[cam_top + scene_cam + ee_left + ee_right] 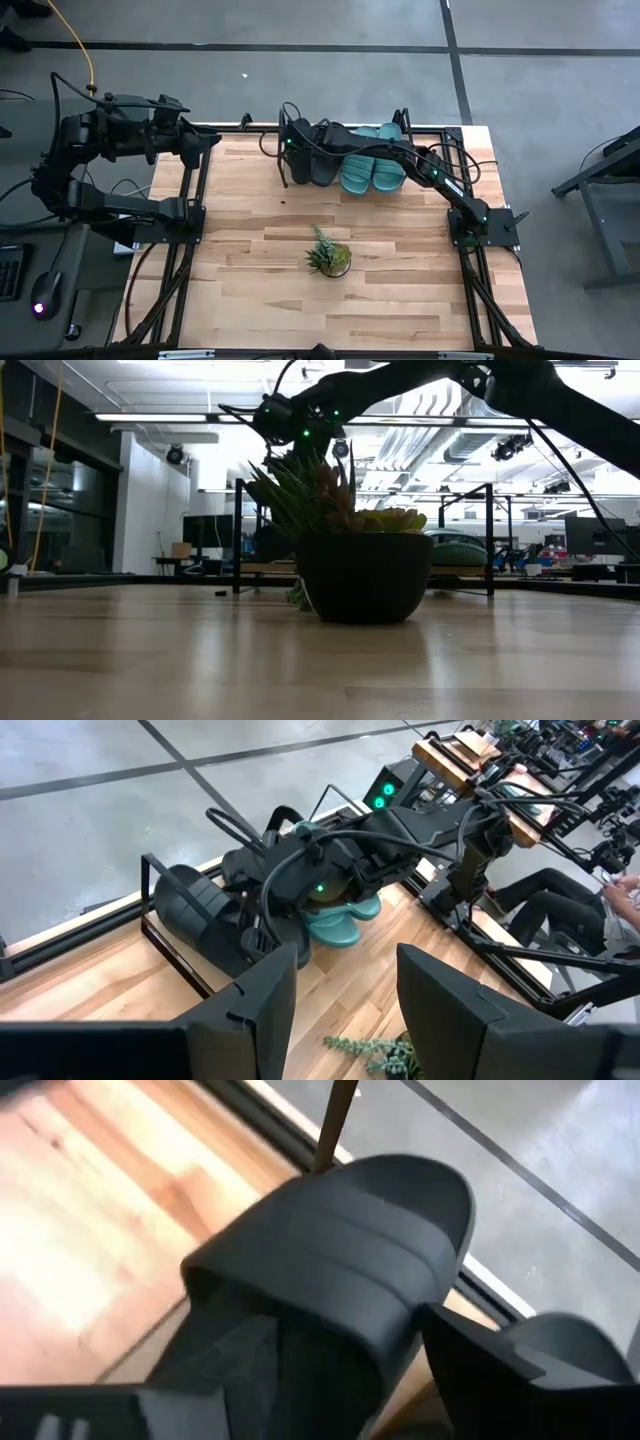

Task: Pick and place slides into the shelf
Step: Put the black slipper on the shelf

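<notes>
We log four slide sandals on the shelf (452, 132) at upper centre of the high view: two black slides (312, 165) at left, two teal slides (372, 172) beside them. Right claw (290, 148) sits over the leftmost black slide, fingers spread either side of its strap, apparently letting go after placement. Left claw (205, 143), upper left, hangs idle, fingers apart, empty. Potted plant (329, 256) stands mid-table (250, 290).

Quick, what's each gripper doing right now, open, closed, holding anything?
Left gripper: open, empty, parked at the table's left edge.
Right gripper: at the shelf, fingers astride a black slide; part open; whether still opening, cannot tell.
</notes>
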### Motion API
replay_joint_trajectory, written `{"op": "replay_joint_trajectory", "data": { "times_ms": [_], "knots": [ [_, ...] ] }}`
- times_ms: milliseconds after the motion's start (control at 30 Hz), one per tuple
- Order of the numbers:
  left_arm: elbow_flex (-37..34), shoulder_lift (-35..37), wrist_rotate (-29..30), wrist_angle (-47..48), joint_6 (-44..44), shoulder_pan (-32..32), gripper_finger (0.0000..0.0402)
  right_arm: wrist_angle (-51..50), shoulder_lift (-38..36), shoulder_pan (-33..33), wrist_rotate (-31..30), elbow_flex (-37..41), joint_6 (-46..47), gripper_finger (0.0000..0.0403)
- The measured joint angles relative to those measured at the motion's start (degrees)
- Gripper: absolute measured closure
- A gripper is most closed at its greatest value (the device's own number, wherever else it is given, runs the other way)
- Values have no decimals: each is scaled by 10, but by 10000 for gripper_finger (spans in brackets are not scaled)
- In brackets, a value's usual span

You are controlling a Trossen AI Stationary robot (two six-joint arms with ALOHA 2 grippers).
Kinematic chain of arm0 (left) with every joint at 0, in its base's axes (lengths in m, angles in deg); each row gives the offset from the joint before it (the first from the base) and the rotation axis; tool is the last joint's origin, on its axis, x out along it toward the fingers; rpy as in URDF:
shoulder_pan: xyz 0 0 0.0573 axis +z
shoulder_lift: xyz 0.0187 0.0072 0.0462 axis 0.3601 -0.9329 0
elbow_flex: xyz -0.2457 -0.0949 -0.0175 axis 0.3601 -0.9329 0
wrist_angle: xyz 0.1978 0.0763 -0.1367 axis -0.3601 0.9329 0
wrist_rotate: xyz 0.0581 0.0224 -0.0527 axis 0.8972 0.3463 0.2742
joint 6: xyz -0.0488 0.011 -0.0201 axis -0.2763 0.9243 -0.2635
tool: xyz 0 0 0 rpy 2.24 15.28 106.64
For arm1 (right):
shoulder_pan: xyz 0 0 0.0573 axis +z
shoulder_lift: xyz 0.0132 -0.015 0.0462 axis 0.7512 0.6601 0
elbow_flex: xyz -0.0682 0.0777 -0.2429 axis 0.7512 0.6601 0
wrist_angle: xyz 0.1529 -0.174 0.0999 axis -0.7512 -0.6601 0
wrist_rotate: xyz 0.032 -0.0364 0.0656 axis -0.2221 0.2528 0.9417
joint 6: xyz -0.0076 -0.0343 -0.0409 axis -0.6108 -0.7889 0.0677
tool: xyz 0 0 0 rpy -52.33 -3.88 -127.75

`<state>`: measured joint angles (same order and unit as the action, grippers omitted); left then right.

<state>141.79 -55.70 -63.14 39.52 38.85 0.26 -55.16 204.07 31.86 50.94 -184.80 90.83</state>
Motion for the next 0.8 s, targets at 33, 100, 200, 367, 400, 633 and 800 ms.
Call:
{"op": "replay_joint_trajectory", "data": {
  "times_ms": [33,100,200,367,400,633,800],
  "knots": [
    [0,0,0,0,0,0,245,-9,-1,2,0,0,2,175],
    [0,0,0,0,0,0,245,-37,-6,6,-4,0,3,169],
    [0,0,0,0,5,0,245,-70,-17,9,-19,0,2,167],
    [0,0,3,0,11,0,245,-84,-38,8,-20,0,22,166],
    [0,0,3,0,11,0,245,-83,-41,8,-20,-1,27,166],
    [0,0,6,0,11,0,245,-153,-49,7,-10,-1,26,166],
    [0,0,6,1,11,0,245,-188,-51,4,-13,-1,17,166]
  ]
}}
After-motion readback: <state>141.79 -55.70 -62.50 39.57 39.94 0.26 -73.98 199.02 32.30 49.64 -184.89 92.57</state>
